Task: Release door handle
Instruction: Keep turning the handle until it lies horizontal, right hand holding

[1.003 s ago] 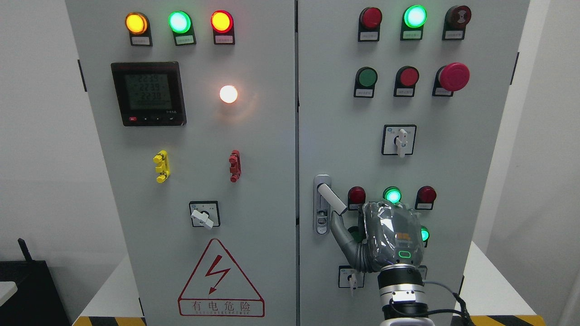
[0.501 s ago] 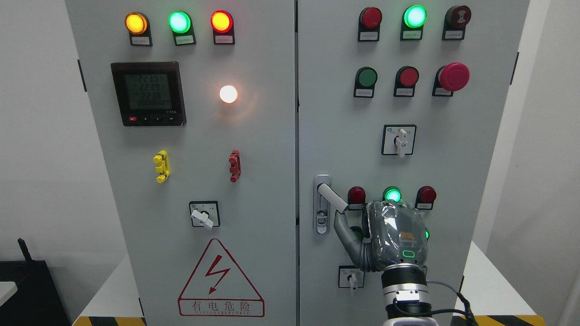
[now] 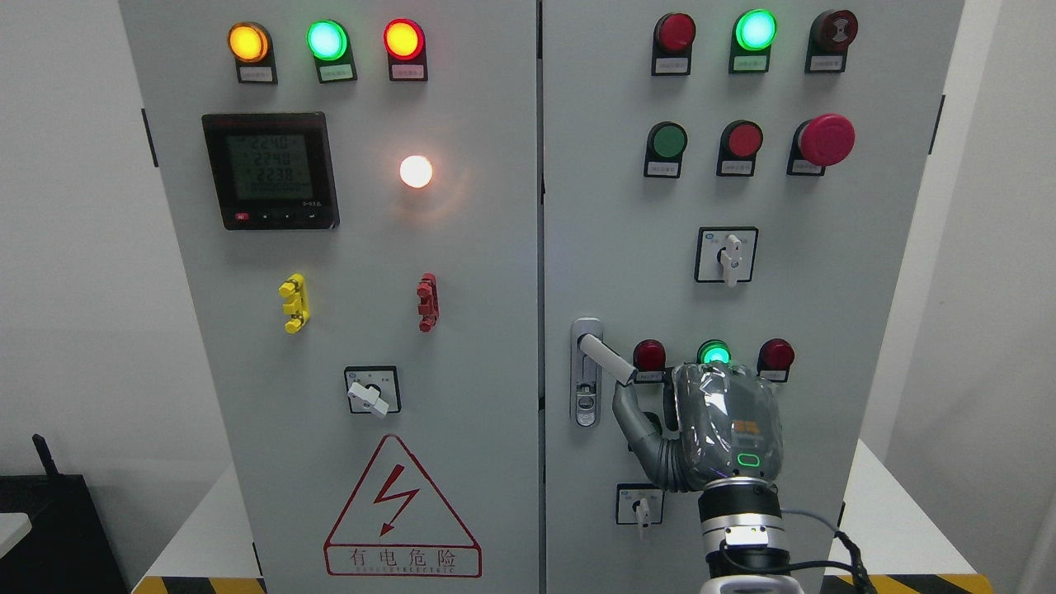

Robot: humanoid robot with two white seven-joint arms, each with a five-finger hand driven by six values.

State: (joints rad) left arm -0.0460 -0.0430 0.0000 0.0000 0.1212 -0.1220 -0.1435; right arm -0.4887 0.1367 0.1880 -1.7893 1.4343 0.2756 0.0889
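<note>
The grey cabinet [image 3: 462, 272] fills the view, and its door handle [image 3: 606, 360] sticks out slantwise from the lock plate [image 3: 586, 371] on the right door. The right robot hand [image 3: 709, 429] sits just right of and below the handle, grasping nothing; its thumb [image 3: 631, 412] reaches up under the handle's tip, whether touching I cannot tell. Pulling away carelessly could snag that tip or bump the green lamp [image 3: 714, 353] just above the robot hand and the small switch [image 3: 639, 505] below.

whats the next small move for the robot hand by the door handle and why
Probably move the right robot hand a little further up and to the right, to push the door handle up with its thumb. Its thumb sits just under the tip of the door handle, which sticks out tilted down to the right, and nothing is gripped. Pushing up would turn the handle further towards level.
</note>
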